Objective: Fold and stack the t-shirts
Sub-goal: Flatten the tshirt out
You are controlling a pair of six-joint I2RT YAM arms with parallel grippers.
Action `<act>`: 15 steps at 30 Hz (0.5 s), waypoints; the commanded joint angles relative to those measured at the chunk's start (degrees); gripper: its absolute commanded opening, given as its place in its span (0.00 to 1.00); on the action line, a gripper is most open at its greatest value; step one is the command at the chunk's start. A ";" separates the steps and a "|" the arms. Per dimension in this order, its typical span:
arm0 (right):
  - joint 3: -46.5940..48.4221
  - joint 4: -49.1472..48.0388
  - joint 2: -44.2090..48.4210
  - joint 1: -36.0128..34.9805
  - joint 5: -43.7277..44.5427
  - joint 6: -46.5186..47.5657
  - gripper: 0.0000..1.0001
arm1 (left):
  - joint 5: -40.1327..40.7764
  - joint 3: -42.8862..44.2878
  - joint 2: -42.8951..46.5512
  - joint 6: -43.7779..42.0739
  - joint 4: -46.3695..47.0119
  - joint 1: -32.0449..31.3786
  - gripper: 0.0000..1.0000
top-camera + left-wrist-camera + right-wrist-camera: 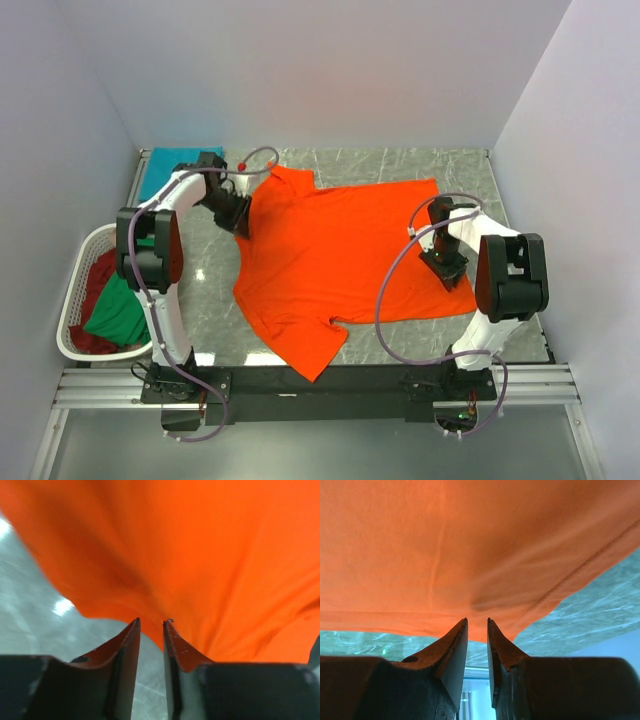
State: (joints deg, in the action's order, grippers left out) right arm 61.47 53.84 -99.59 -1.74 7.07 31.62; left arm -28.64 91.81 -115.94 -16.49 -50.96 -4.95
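Left gripper (151,622) fills the bottom of its wrist view. Its jaws stand almost together, and the edge of the orange t-shirt (190,555) runs into the tips, with creases fanning out from that spot. Judged state: part open and empty. The right gripper (477,620) shows the same, jaws nearly closed at the hem and cloth lying loose on the counter (600,610). It too is judged empty, over the shirt.

From above, the orange t-shirt lies spread across the middle of the counter, skewed, with one sleeve reaching the near edge. The left gripper is over the shirt's left edge; the right gripper is over the right-hand hem. A teal t-shirt (168,168) lies in the far-left corner. A green t-shirt (120,310) and a dark red t-shirt (98,270) sit in the white basket (68,300) at the left.

Step in hand, as judged: straightening the garment before the first fold.

1. Move both arms apart evenly; an uneven pull skews the body.
2. Apply only enough tension to remove wrinkles; soft cloth can slip from a narrow pinch.
3. Lower both edges together so that no crease forms.
4. Release only once the cloth rests flat.
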 commanded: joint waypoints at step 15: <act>-8.38 3.11 5.10 -4.67 -2.84 1.08 0.30 | 10.45 -15.95 3.79 -4.42 -4.59 2.14 0.11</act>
State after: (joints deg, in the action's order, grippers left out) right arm 54.39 54.48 -98.32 -4.49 6.39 32.29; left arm -22.17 78.28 -114.52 -18.98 -54.39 -3.57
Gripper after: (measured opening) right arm 0.297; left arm 0.117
